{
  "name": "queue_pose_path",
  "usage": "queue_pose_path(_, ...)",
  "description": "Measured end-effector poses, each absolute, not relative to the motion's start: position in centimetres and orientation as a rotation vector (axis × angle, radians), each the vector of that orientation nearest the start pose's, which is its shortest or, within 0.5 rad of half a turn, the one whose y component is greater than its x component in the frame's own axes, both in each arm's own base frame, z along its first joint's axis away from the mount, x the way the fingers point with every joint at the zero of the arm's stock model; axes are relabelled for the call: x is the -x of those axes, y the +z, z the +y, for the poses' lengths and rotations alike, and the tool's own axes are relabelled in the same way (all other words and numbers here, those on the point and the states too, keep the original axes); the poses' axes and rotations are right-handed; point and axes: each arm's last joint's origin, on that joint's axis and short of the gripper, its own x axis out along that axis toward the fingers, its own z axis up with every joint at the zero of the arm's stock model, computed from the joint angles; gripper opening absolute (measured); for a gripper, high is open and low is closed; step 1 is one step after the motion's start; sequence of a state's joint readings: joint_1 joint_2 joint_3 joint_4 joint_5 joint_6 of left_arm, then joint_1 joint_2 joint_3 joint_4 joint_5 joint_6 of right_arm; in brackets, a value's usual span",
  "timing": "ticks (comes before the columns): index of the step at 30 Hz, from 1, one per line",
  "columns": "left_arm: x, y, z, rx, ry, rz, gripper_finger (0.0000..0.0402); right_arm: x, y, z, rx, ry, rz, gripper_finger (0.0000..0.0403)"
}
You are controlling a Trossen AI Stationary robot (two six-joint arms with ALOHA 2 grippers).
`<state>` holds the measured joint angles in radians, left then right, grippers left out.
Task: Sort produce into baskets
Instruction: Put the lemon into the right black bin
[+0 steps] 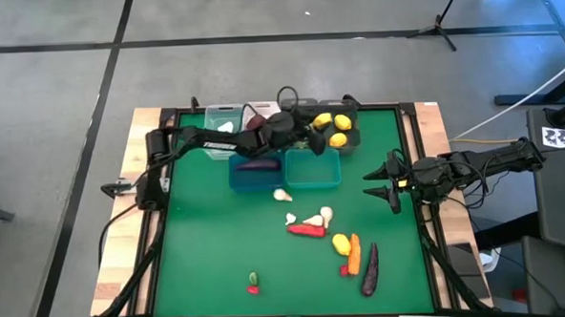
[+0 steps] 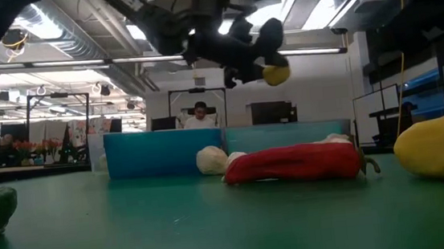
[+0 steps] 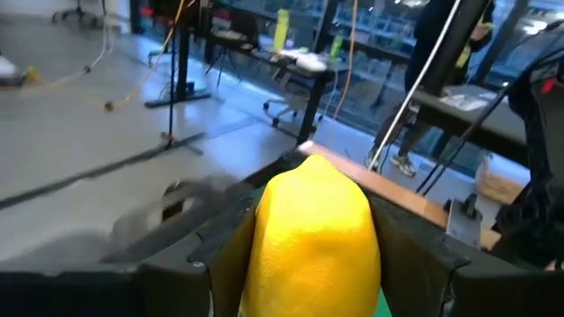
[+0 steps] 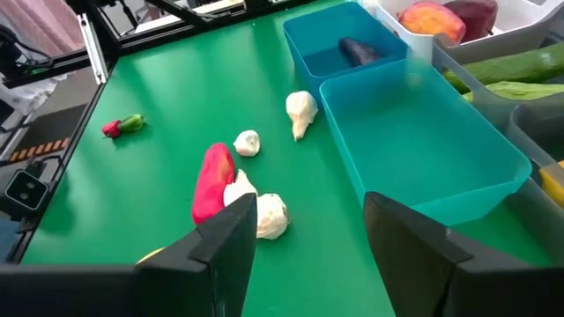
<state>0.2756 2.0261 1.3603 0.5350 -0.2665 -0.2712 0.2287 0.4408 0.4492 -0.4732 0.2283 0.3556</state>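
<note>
Left gripper (image 1: 312, 135): fingers pinched on a smooth yellow toy lemon (image 3: 310, 236), held in the air above the bins at the far side of the table; the low view shows it hanging over the teal bin, the lemon (image 2: 276, 74) at its tip.
Right gripper (image 1: 384, 184): spread wide with nothing between the fingers, hovering over the right edge of the green table mat (image 1: 210, 248), well apart from the bins.
Dark smoky grey bin (image 1: 337, 129): far right of the bin cluster, with two yellow lemons (image 1: 323, 120) inside, just beside the held lemon.
Blue rectangular plastic bin (image 4: 339, 55): holds one dark purple eggplant (image 4: 356, 51).
Teal rectangular plastic bin (image 4: 423, 150): touching the blue bin's side; nothing shows inside.
White bin (image 4: 414, 22): holds a red-and-yellow peach (image 4: 432, 19) and a dark purple piece beside it.
Green cucumbers (image 4: 502, 70): lying in a grey bin next to the teal one.
Loose produce on the mat: white garlic bulbs (image 4: 300, 110) near the blue bin, a long red pepper (image 4: 211, 180) touching more garlic, a yellow lemon (image 1: 341, 243), an orange carrot (image 1: 354, 254) and a dark purple eggplant (image 1: 370, 272) toward the near right.
Small red-and-green piece (image 1: 254, 282): alone near the front edge, well apart from the rest.
</note>
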Motion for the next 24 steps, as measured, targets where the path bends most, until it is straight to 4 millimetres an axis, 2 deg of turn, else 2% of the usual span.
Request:
queue_pose_path(5, -47.1, 22.4, 14.4, 0.210, 0.546, 0.035, 0.0203, -11.0, 23.5, 1.9, -0.234, -0.083, 0.446, 0.0209)
queue_pose_path(11, -49.3, 21.6, 16.9, 0.172, 0.609, 0.129, 0.0203, -11.0, 23.5, 1.9, -0.233, -0.083, 0.446, 0.0209)
queue_pose_path(19, -50.1, 18.2, 19.0, 0.190, 0.662, 0.237, 0.0213, -11.0, 23.5, 1.9, -0.230, -0.081, 0.447, 0.0209)
queue_pose_path(24, -49.8, 17.9, 19.4, 0.178, 0.676, 0.275, 0.0243, -11.0, 23.5, 1.9, -0.230, -0.081, 0.447, 0.0209)
